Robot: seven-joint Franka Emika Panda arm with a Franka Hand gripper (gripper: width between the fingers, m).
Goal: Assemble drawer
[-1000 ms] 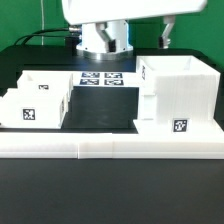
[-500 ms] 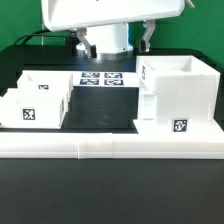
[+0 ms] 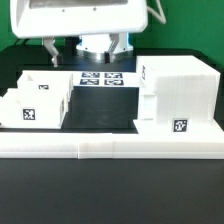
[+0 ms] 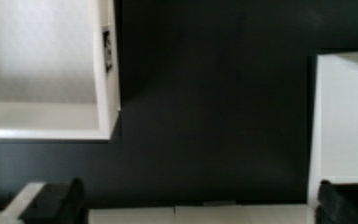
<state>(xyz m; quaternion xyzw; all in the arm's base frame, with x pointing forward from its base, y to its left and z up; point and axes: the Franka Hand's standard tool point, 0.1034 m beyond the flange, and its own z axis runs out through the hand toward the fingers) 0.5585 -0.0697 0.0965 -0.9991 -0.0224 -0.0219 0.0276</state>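
Shifted toward the exterior view's left, the gripper (image 3: 88, 50) hangs open and empty above the gap between trays (image 3: 35, 100) and housing (image 3: 180, 95).

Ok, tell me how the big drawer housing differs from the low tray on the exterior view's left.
The drawer housing stands much taller and bulkier than the tray. The housing sits at the exterior view's right, the tray at its left. Both are white plastic resting on the black table.
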